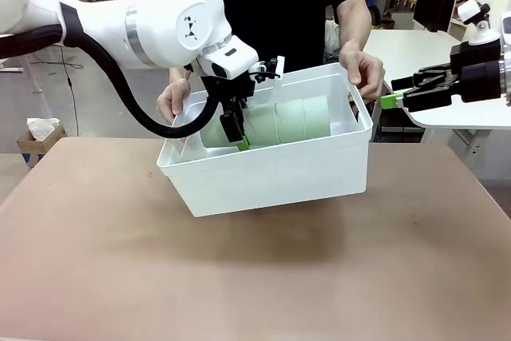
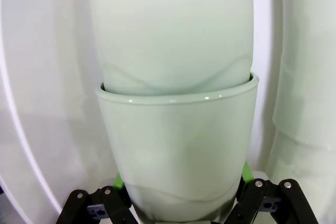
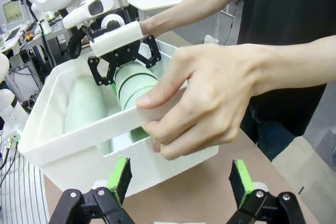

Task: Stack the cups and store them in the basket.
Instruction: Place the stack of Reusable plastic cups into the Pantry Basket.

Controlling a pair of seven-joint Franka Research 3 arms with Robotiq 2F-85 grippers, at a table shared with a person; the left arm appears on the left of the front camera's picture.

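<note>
Left fingers (image 1: 237, 135) grip cups (image 1: 291, 121) in one basket (image 1: 271, 173).

Brown table (image 1: 120, 261); cardboard box (image 1: 36, 143) on floor behind.

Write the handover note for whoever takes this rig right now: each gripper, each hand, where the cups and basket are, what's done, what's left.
Left gripper: inside the basket, shut on the stack of cups, which lies on its side; its fingers clamp the outermost cup.
Right gripper: open, holding nothing, off to the basket's right.
Person: both hands grip the basket rim and hold it tilted toward the robot, over the table.
Done: cups nested, stack brought into the basket.
Left: release the stack, withdraw the left arm, let the person set the basket down. How many cups are in the stack can't be counted.
</note>
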